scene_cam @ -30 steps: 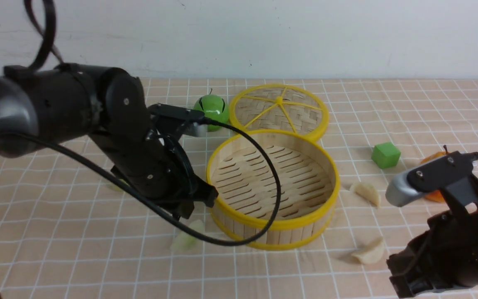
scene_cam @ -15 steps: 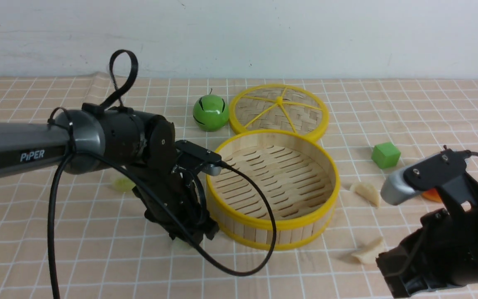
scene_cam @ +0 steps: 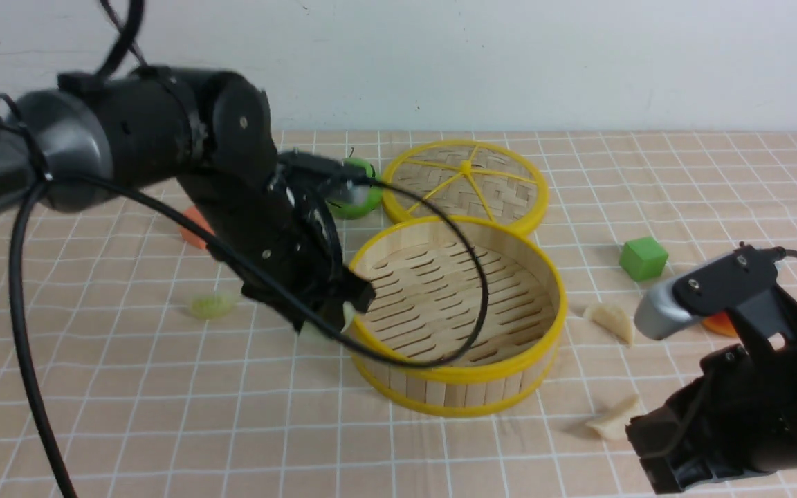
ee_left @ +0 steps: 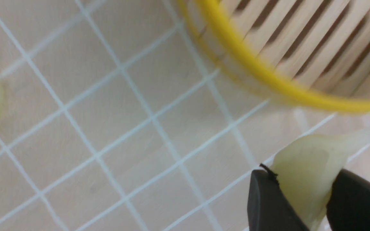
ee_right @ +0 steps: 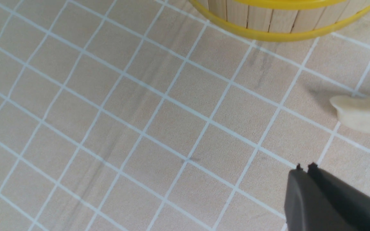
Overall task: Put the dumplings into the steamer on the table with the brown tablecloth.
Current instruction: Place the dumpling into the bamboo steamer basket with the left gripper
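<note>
Grip status: the left fingers (ee_left: 278,192) are closed to a narrow gap on a pale green dumpling (ee_left: 303,166). They pinch it across the plump middle, with the thin edge projecting beyond the tips. It is carried clear of the bench (scene_cam: 129,429), just outside the left rim of the steamer (scene_cam: 440,394), whose slatted floor shows no dumplings. The right fingers (ee_right: 304,168) are pressed together on nothing, low over the brown tablecloth (ee_right: 140,128) at near right. A second green dumpling (scene_cam: 210,305) lies on the cloth to the left, well apart from the steamer. Two cream dumplings lie to the right, one farther (scene_cam: 611,321) and one nearer (scene_cam: 616,420). Judged by appearance, these pieces are light, soft and smooth-skinned. A hard squeeze could deform one or shoot it out sideways, so the thick belly looks a sounder hold than the tapering tips. Visibility defects: in the front view the left arm and its looping cable (scene_cam: 468,311) cover most of the grasp. Whether the held piece is level with the yellow rim or touching it cannot be determined. The left wrist view is smeared. In the front view the right arm's fingers end just above the lower frame edge. A green round toy (scene_cam: 364,200) beside the lid (scene_cam: 466,181) is half hidden. An orange item (scene_cam: 194,225) behind the left arm and another (scene_cam: 720,325) behind the right arm are too obscured to identify. The green cube (scene_cam: 643,258) is fully visible.
</note>
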Action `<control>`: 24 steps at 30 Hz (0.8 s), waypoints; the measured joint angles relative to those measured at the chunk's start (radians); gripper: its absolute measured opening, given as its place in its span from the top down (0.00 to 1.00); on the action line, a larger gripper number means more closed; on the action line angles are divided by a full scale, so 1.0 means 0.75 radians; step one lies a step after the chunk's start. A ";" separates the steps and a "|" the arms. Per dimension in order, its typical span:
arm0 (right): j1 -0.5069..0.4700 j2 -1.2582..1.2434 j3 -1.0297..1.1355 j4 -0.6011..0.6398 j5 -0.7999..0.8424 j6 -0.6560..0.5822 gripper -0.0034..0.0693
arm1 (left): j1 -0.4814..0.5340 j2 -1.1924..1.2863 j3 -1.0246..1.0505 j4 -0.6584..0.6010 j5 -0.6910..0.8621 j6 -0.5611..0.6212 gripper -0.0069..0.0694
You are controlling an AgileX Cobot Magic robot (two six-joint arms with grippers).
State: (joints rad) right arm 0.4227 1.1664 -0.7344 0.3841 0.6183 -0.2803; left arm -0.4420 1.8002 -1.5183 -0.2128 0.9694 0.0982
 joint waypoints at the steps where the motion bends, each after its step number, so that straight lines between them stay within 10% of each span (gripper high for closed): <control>1: 0.000 0.000 0.000 0.000 -0.003 0.000 0.94 | 0.000 -0.003 -0.016 -0.011 -0.009 -0.011 0.60; 5: 0.000 0.000 0.000 0.001 -0.040 0.000 0.93 | -0.010 0.020 -0.113 -0.216 -0.200 -0.044 0.60; 16: 0.000 0.001 0.000 0.009 -0.043 0.000 0.92 | -0.026 0.353 -0.116 -0.131 -0.480 -0.053 0.60; 24: 0.000 0.001 0.000 0.009 -0.038 0.000 0.91 | -0.026 0.325 -0.116 -0.094 -0.502 -0.053 0.30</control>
State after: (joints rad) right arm 0.4227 1.1673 -0.7344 0.3907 0.5896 -0.2803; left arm -0.4616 2.0437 -1.6050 -0.2830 0.5932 0.0584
